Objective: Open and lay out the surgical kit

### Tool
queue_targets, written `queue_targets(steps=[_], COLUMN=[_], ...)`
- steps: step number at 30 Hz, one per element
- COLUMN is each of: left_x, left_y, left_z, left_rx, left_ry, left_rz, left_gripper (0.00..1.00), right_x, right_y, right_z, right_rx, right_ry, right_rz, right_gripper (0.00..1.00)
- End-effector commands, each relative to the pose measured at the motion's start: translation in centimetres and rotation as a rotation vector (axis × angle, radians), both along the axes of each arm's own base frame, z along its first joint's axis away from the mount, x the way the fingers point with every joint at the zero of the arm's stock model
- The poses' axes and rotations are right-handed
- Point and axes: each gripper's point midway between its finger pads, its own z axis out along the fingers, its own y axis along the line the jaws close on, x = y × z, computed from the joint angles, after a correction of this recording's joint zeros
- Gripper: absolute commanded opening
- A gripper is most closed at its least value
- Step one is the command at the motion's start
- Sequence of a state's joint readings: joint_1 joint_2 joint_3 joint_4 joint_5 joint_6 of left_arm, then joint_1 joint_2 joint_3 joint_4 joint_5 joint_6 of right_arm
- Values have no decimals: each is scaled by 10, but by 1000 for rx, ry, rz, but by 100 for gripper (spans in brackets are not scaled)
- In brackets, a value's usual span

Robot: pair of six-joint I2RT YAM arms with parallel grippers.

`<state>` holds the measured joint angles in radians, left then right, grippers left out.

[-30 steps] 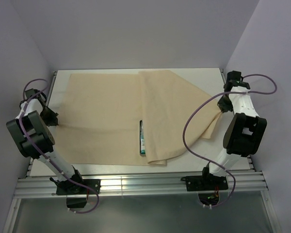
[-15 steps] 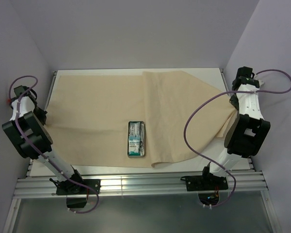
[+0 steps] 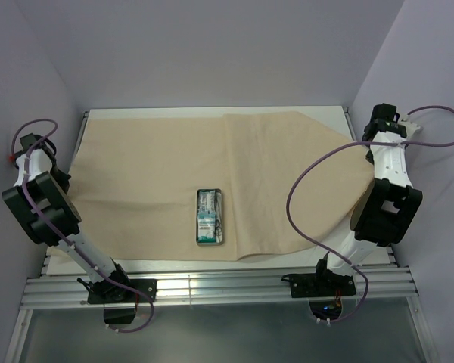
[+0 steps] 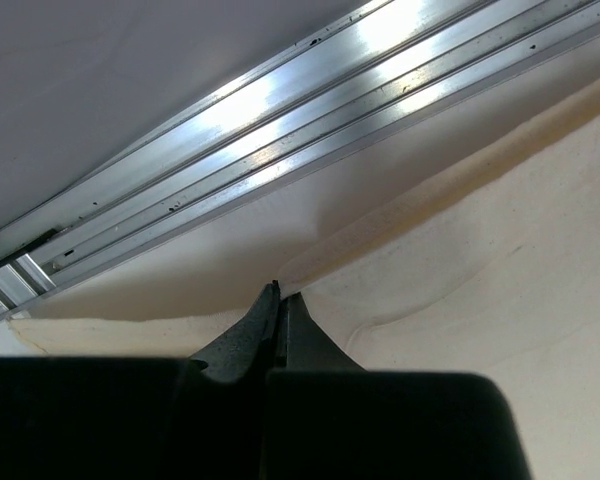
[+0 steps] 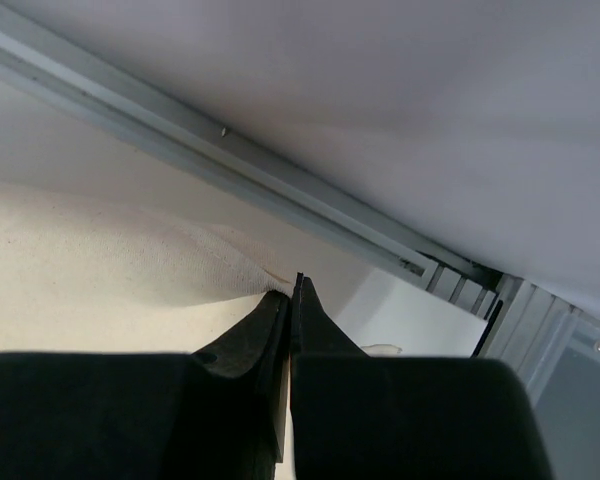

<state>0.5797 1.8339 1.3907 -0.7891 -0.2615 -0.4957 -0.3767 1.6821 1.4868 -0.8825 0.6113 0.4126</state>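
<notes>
Top view: the wrap lies spread over the worktop. The tray sits about midway between the 2 arms, long axis near-to-far.
Left wrist: left jaws clenched on the wrap's edge.
Right wrist: right jaws pinching its corner.

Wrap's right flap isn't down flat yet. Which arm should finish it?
Right, probably. The right gripper is shut on the wrap at that corner, holding it out past the table's right side. The left gripper pinches the opposite edge, far across the tray.
</notes>
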Motion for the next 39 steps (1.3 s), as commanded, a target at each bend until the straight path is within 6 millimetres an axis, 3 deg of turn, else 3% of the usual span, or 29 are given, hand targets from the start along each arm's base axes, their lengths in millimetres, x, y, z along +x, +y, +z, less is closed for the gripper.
queue_targets(steps=[1,6,20,24,29,32,33,34,39], left_x=[-8,-7,1,-10,-2,2,3,3,7], left_y=[37,43,46,44,42,35,34,32,27], left_z=[11,19,40,47,50,50,52,54,74], left_rx=[81,103,126,155,133,93,88,82,81], left_ry=[-16,-14,-93,-95,-131,-145,-154,-164,-228], left_rz=[142,156,193,221,202,180,178,177,183], left_gripper=[0,0,0,0,0,10,22,27,40], right_x=[-10,-21,-44,-51,-44,-37,-35,-34,-39], right_y=[-20,-23,-25,-25,-20,-13,-12,-10,-10], right_z=[48,48,89,89,77,71,71,70,78], right_rx=[-164,-206,-360,-367,-315,-262,-252,-238,-255], right_ry=[-113,-72,-116,-97,-100,-121,-130,-131,-120], right_rz=[-90,-103,-213,-236,-184,-137,-129,-119,-134], right_gripper=[0,0,0,0,3,13,16,17,25])
